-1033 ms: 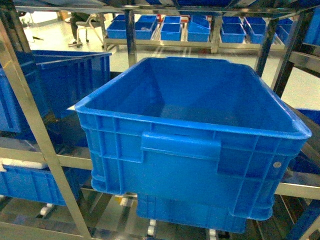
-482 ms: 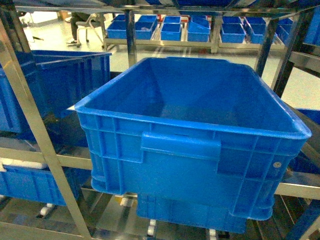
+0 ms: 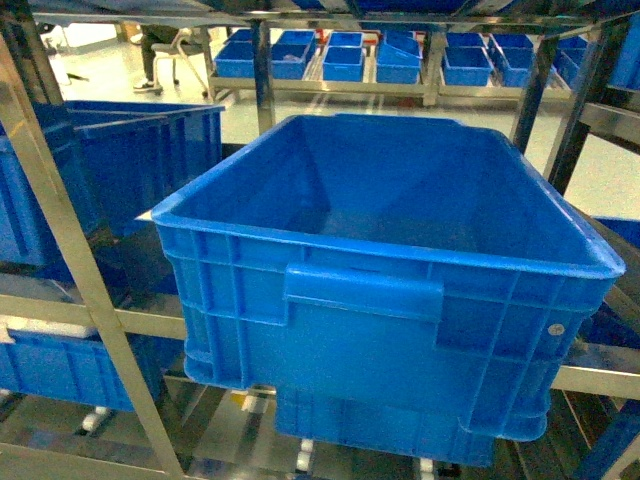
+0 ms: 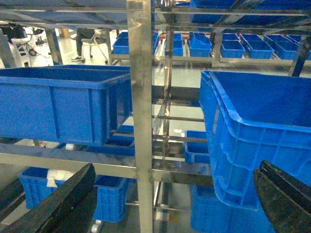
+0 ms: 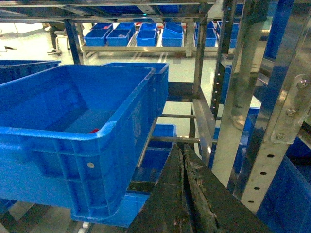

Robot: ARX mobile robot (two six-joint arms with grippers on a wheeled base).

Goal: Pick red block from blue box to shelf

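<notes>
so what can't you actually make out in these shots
1. Head: near floor of the crate, hidden by its front wall.
2. Right wrist: red speck behind the crate rim, too small to identify.
3. Right gripper: fingers pressed together, hiding anything between.
4. Left gripper: fingers cut by the bottom edge, left wrist.

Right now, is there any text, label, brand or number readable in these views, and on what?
No readable text in any view.
A pale label on the lower-left crate is too blurred to read.
The big blue crate bears only a small round dot, no lettering.
The shelf uprights are unmarked.
</notes>
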